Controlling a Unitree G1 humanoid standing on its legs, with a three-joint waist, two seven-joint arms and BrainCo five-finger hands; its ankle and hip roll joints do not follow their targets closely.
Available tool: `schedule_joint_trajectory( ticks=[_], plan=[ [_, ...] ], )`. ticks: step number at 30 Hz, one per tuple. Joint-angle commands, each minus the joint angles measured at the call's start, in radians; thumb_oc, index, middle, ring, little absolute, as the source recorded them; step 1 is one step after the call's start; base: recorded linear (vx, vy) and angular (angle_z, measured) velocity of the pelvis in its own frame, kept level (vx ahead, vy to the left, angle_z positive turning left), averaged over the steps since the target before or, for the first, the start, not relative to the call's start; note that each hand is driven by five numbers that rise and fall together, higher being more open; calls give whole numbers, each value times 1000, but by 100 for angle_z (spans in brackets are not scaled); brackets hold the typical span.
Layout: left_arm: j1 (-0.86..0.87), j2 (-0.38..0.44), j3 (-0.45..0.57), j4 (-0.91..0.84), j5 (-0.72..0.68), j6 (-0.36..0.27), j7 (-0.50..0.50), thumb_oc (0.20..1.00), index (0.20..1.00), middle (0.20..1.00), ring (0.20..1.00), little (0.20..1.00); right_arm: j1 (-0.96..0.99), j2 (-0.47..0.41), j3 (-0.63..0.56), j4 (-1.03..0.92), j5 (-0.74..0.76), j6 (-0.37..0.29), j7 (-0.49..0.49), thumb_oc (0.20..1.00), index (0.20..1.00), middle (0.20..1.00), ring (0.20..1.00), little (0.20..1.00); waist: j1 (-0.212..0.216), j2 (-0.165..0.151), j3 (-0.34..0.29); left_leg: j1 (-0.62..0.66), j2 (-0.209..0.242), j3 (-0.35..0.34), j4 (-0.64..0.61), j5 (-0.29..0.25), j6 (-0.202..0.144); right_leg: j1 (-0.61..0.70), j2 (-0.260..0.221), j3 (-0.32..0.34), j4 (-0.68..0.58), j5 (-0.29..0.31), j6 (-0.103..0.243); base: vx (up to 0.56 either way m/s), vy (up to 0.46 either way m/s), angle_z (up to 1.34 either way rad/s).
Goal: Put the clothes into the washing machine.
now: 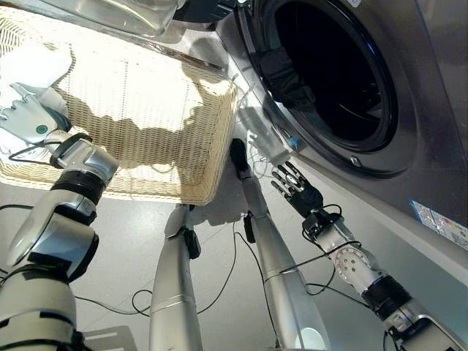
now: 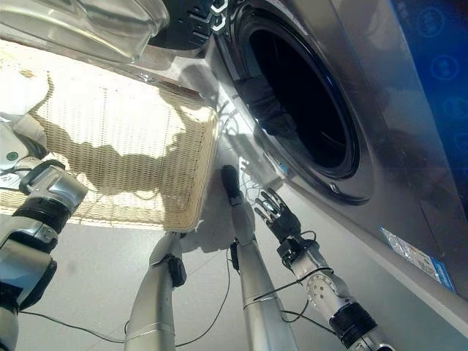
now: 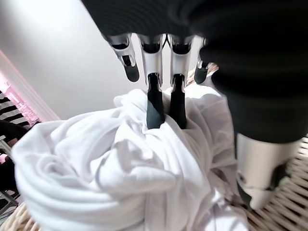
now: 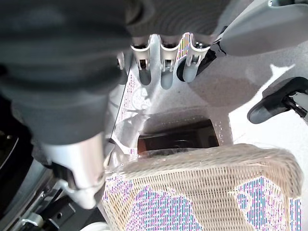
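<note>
A white garment lies bunched in the wicker basket at the left. My left hand is down in the basket's far left corner, its straight fingers resting on the white cloth and the thumb held apart. At the right, the washing machine has its round opening uncovered, and a dark garment hangs over the opening's left rim. My right hand hovers below the opening's lower rim, open, with fingers spread and nothing in it.
The machine's glass door hangs swung out over the basket's far edge. The basket's rim runs close to the machine's front. Grey floor lies in front of the basket.
</note>
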Motion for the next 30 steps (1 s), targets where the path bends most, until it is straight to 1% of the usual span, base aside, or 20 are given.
schedule_joint_trajectory(
  ticks=[1, 2, 3, 4, 5, 6, 8, 10, 11, 12, 13, 19, 20, 21, 22, 24, 25, 26, 29, 30],
  plan=[
    [20, 112, 35, 59, -14, -17, -104, 674, 674, 674, 674, 674, 1, -10, -10, -68, 39, 12, 29, 1000, 1000, 1000, 1000, 1000, 34, -44, 16, 28, -56, 0, -97, 102, 17, 39, 5, -100, 35, -47, 52, -12, 44, 1],
    [20, 112, 35, 59, -14, -17, -104, 674, 674, 674, 674, 674, 1, -10, -10, -68, 39, 12, 29, 1000, 1000, 1000, 1000, 1000, 34, -44, 16, 28, -56, 0, -97, 102, 17, 39, 5, -100, 35, -47, 52, -8, 33, 2],
    [18, 113, 33, 66, -26, -20, -115, 583, 583, 583, 583, 583, 0, -9, -10, -68, 39, 13, 29, 1000, 1000, 1000, 1000, 1000, 34, -44, 16, 27, -56, -1, -95, 102, 17, 38, 5, -100, 36, -46, 53, -4, 23, 3],
    [15, 110, 30, 72, -38, -30, -142, 470, 470, 470, 470, 470, -4, -7, -9, -69, 40, 15, 28, 1000, 1000, 1000, 1000, 1000, 35, -44, 16, 23, -57, -1, -92, 101, 18, 35, 4, -100, 38, -45, 54, -10, 58, 5],
    [17, 103, 41, 76, -38, -50, -189, 200, 200, 200, 200, 200, -9, -4, -7, -70, 46, 20, 28, 1000, 1000, 1000, 1000, 1000, 36, -43, 16, 19, -59, -3, -89, 99, 21, 32, 3, -100, 40, -46, 56, -11, 61, 4],
    [15, 103, 40, 81, -34, -58, -207, 200, 200, 200, 200, 200, -10, -3, -7, -70, 46, 21, 29, 1000, 1000, 1000, 1000, 1000, 37, -44, 16, 18, -59, -3, -90, 99, 22, 32, 4, -100, 41, -47, 55, -11, 70, 4],
    [11, 105, 46, 99, 18, -79, -338, 200, 200, 200, 200, 200, -22, -4, -11, -67, 52, 25, 38, 1000, 1000, 1000, 1000, 1000, 40, -42, 16, 15, -61, -4, -93, 99, 25, 28, 4, -100, 42, -47, 57, -12, 77, 4],
    [11, 111, 45, 110, 53, -87, -386, 200, 200, 200, 200, 200, -28, -10, -17, -75, 64, 28, 41, 1000, 1000, 1000, 1000, 1000, 41, -41, 16, 11, -60, -5, -93, 99, 26, 25, 2, -100, 43, -46, 59, -13, 54, 3],
    [10, 113, 46, 112, 63, -89, -394, 200, 200, 200, 200, 200, -29, -11, -18, -77, 65, 29, 42, 1000, 1000, 1000, 1000, 1000, 41, -41, 16, 9, -60, -5, -93, 98, 27, 24, 2, -100, 43, -46, 59, -14, 41, 2],
    [7, 120, 46, 120, 111, -93, -434, 200, 200, 200, 200, 200, -30, -14, -22, -81, 70, 30, 48, 1000, 1000, 1000, 1000, 1000, 41, -43, 16, 5, -59, -4, -92, 97, 27, 21, 2, -101, 43, -46, 60, -11, 30, 1],
    [2, 127, 35, 126, 122, -96, -454, 200, 200, 200, 200, 200, -31, -17, -22, -85, 75, 29, 52, 1000, 1000, 1000, 1000, 1000, 40, -43, 16, 3, -58, -2, -93, 97, 27, 20, 1, -101, 44, -46, 60, 0, 0, 0],
    [19, 128, 10, 125, 239, -107, -522, 200, 200, 200, 200, 200, -20, -14, -22, -94, 84, 19, 69, 1000, 1000, 1000, 1000, 1000, 44, -46, 16, 8, -55, -4, -109, 102, 28, 24, 0, -109, 46, -46, 63, 0, 0, 0],
    [27, 126, 6, 121, 249, -118, -520, 200, 200, 200, 200, 200, -19, -14, -20, -91, 88, 12, 72, 1000, 1000, 1000, 1000, 1000, 47, -46, 16, 13, -53, -5, -117, 106, 28, 28, 0, -112, 46, -48, 63, 30, -37, -2],
    [54, 119, 3, 114, 254, -128, -512, 200, 200, 200, 200, 200, -3, -10, -12, -90, 93, 7, 71, 1000, 1000, 1000, 1000, 1000, 57, -42, 16, 53, -47, -20, -123, 80, 21, 69, 7, -116, 46, -73, 69, -13, -45, -2],
    [43, 121, 7, 111, 249, -133, -505, 200, 200, 200, 200, 200, -16, -13, -17, -92, 95, 5, 71, 1000, 1000, 1000, 1000, 1000, 52, -44, 16, 22, -51, -7, -127, 111, 27, 37, 0, -116, 45, -50, 64, -20, -65, -4],
    [74, 110, 25, 80, 214, -193, -447, 200, 200, 200, 200, 200, -13, 0, -22, -98, 93, -6, 65, 1000, 1000, 1000, 1000, 1000, 60, -39, 16, 40, -50, -13, -148, 122, 27, 52, 1, -120, 43, -54, 62, -46, -79, -1],
    [77, 109, 27, 77, 206, -206, -435, 200, 200, 200, 200, 200, -12, 0, -21, -98, 92, -7, 65, 1000, 1000, 1000, 1000, 1000, 60, -39, 16, 42, -50, -14, -150, 122, 26, 54, 1, -120, 43, -55, 62, -34, -83, 8],
    [100, 98, 46, 37, 153, -266, -373, 200, 200, 200, 200, 200, -8, 5, -22, -112, 84, -15, 56, 1000, 1000, 1000, 1000, 1000, 68, -33, 16, 52, -48, -19, -161, 129, 26, 64, 1, -123, 46, -61, 60, -32, -71, 11],
    [130, 83, 66, -22, 100, -340, -317, 200, 200, 200, 200, 200, 2, 10, -25, -132, 70, -23, 49, 1000, 1000, 1000, 1000, 1000, 77, -25, 16, 70, -47, -26, -180, 138, 27, 79, 2, -125, 48, -67, 58, -35, -73, 6],
    [162, 63, 86, -84, 24, -406, -274, 200, 200, 200, 200, 200, 15, 16, -31, -150, 54, -26, 39, 1000, 1000, 1000, 1000, 1000, 86, -17, 16, 87, -46, -33, -200, 150, 27, 96, 4, -129, 49, -73, 55, -34, -72, 3]
  ],
)
